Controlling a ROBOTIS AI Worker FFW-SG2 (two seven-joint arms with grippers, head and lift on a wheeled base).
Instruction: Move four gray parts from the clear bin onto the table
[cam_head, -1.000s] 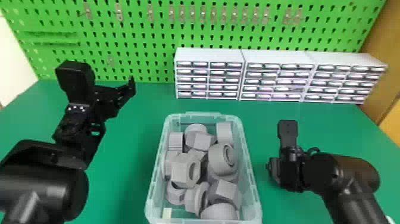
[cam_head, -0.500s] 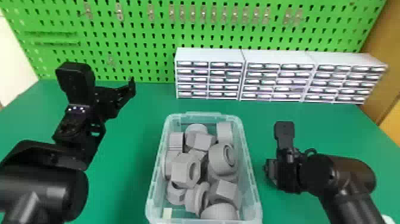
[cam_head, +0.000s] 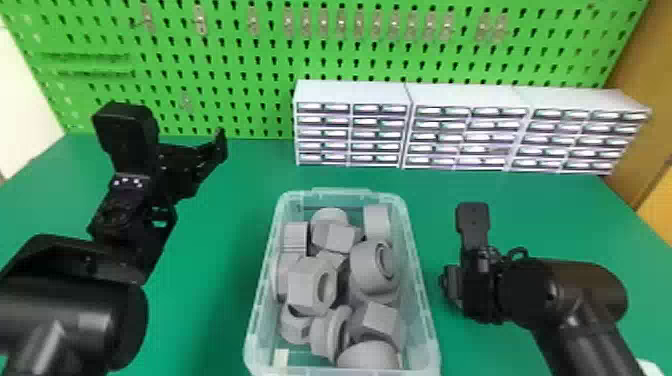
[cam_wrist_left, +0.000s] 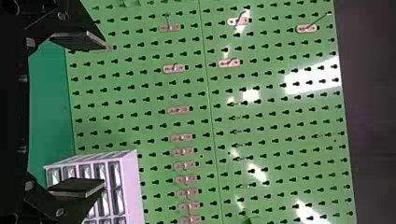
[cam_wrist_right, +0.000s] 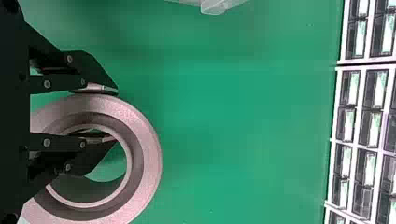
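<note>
1. Right gripper (cam_head: 452, 286), right of centre in the head view, grips a gray ring (cam_wrist_right: 144, 149) by its wall, one finger (cam_wrist_right: 97, 87) against the outside, the other through the hole.
2. That ring sits at the lower left of the right wrist view.
3. More gray parts (cam_head: 370, 265) lie piled in the clear bin (cam_head: 421, 282), lower centre of the head view, between the two grippers.
4. Left gripper (cam_head: 192, 162), upper left there, has its fingers spread wide.
</note>
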